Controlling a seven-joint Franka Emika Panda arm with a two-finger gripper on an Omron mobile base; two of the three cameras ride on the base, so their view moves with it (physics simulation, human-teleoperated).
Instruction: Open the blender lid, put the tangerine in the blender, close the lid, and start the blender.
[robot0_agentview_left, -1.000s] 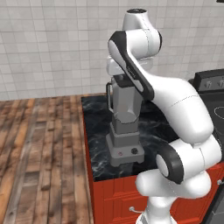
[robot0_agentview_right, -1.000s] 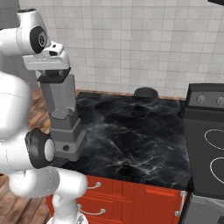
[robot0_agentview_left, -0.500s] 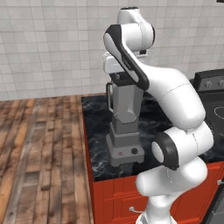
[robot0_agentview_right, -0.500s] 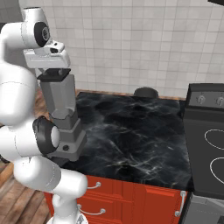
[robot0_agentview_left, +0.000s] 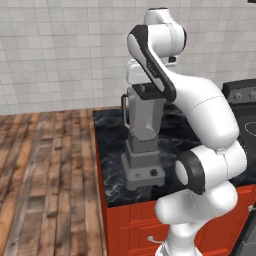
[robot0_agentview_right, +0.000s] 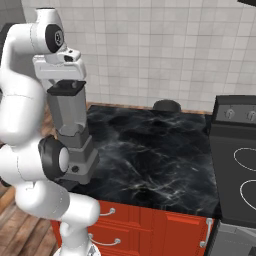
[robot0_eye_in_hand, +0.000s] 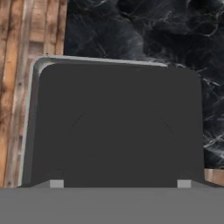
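Dark lid (robot0_eye_in_hand: 116, 127) is seen shifted off its seat on the blender (robot0_agentview_left: 142, 137) at the counter's (robot0_agentview_right: 165, 160) left edge; nothing is done yet. The gripper's spread cannot be told.

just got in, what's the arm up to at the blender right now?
The arm has its hand right over the top of the blender, which stands at the left end of the dark marble counter. The blender lid is shifted off its seat on the jar, seen straight down in the hand view. The gripper's fingers aren't visible enough to tell whether they are open or closed on it. The knob and red button on the base are untouched. A dark round object sits by the wall.
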